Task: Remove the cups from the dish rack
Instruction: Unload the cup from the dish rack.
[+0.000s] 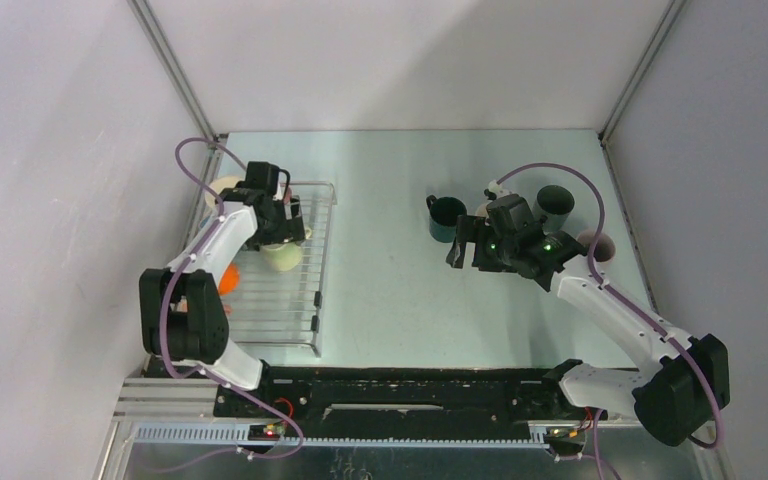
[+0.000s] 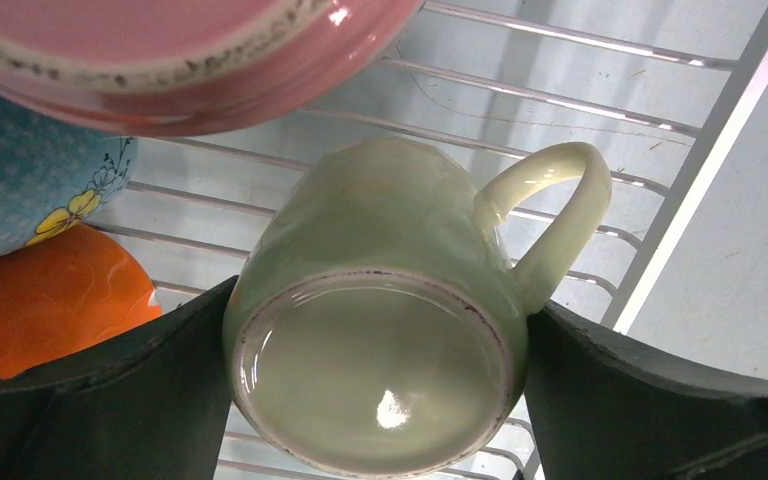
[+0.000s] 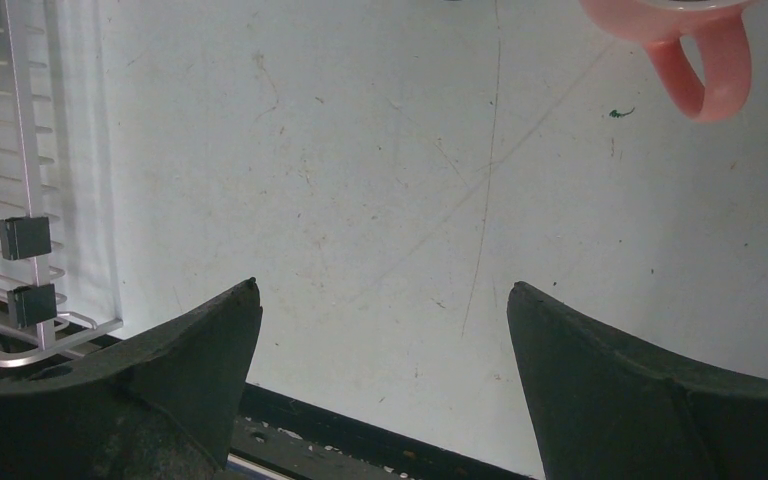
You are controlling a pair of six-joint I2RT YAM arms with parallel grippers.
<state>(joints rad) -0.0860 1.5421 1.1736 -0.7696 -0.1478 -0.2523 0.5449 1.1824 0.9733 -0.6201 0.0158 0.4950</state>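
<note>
The dish rack of silvery wire lies at the left of the table. A pale green cup rests upside down on the rods, base toward the left wrist camera. My left gripper is open and straddles it, one finger close against each side. Around it in the rack are a pink cup, a blue flowered cup and an orange cup. My right gripper hangs open and empty over bare table, just in front and to the right of a dark teal cup.
On the table at the right stand a dark cup and a pink cup, another pink cup showing in the right wrist view. The rack's near corner lies left of the right fingers. Grey walls enclose the table.
</note>
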